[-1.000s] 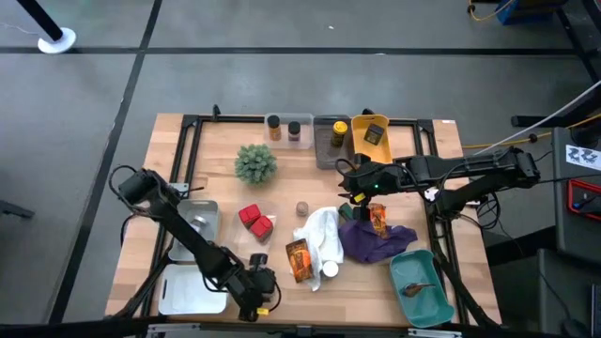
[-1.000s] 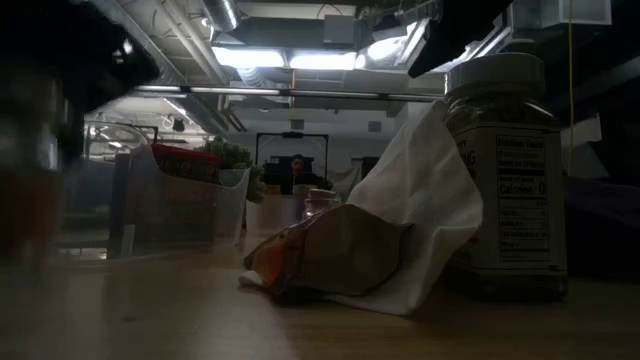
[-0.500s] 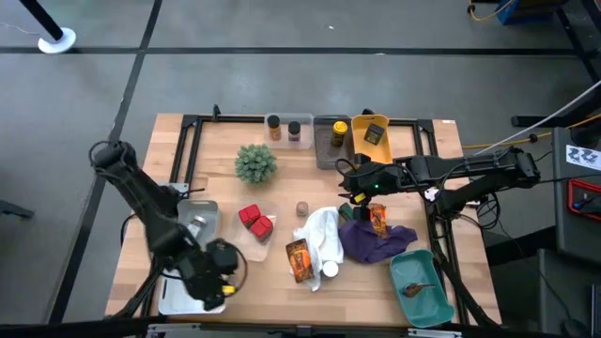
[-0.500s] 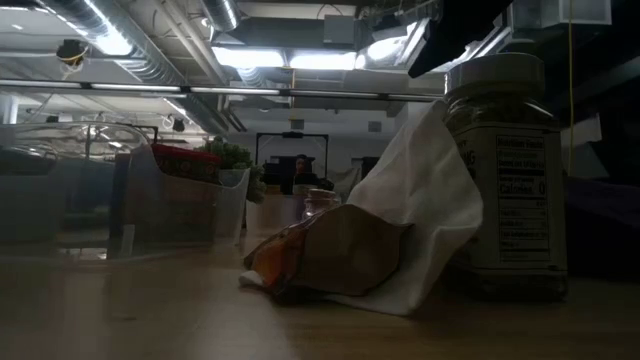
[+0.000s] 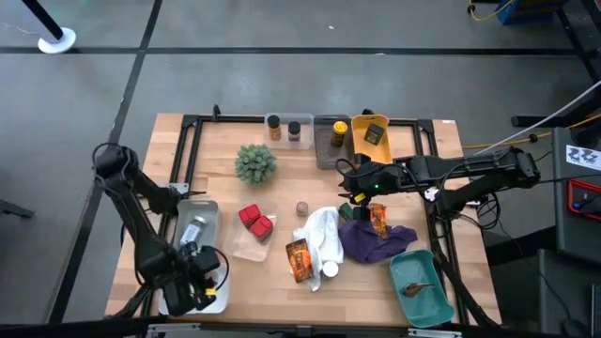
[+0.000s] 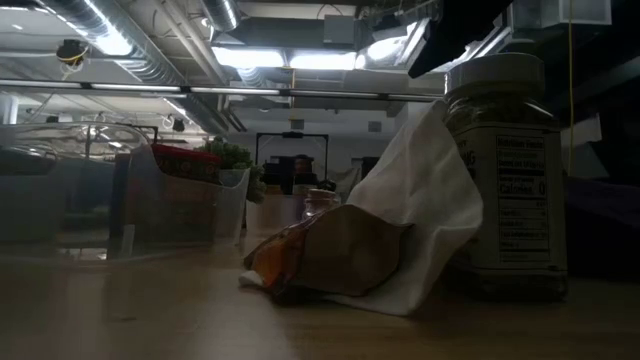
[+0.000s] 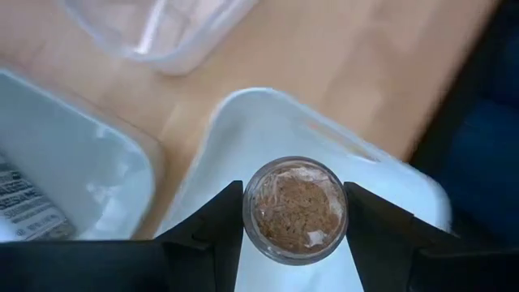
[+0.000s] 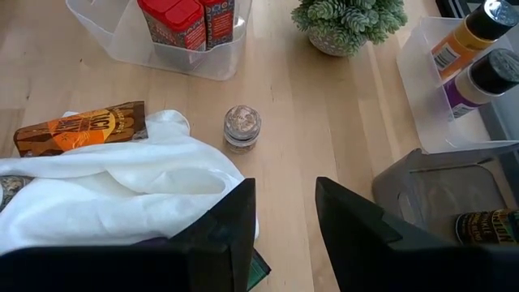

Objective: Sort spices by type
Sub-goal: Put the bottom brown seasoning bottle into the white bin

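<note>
My left gripper (image 5: pixel 199 278) is at the table's near left corner, shut on a small clear jar of brown spice (image 7: pixel 294 209) above a white tray (image 7: pixel 268 122). My right gripper (image 8: pixel 284 235) hangs open right of the table's middle (image 5: pixel 355 192), with nothing between its fingers. Below and ahead of it lie a small round jar (image 8: pixel 242 126), an orange-brown packet (image 8: pixel 81 128) and a white cloth (image 8: pixel 122 195). Two red tins (image 5: pixel 252 220) stand in a clear container. A white-capped jar (image 6: pixel 505 170) stands by the cloth near the front edge. My left gripper pinches the small jar by its round sides (image 7: pixel 250 212) between the two fingers, one on each side. The fingers point steeply down. The jar is lifted clear above the white tray, one round end toward the wrist camera.
A grey tray (image 5: pixel 197 225) holding a jar lies beside the white tray. A spiky green plant (image 5: pixel 255 162), two slim jars (image 5: pixel 284 128), a grey bin (image 5: pixel 331 141) and a yellow bin (image 5: pixel 371 136) line the far side. A purple cloth (image 5: pixel 376 242) and a teal tray (image 5: pixel 421 282) are at the near right.
My left gripper has carried the small jar from the near edge toward the table's left edge, rising a little and rolling about its own axis. It now hangs over the white tray. It has left the low view.
</note>
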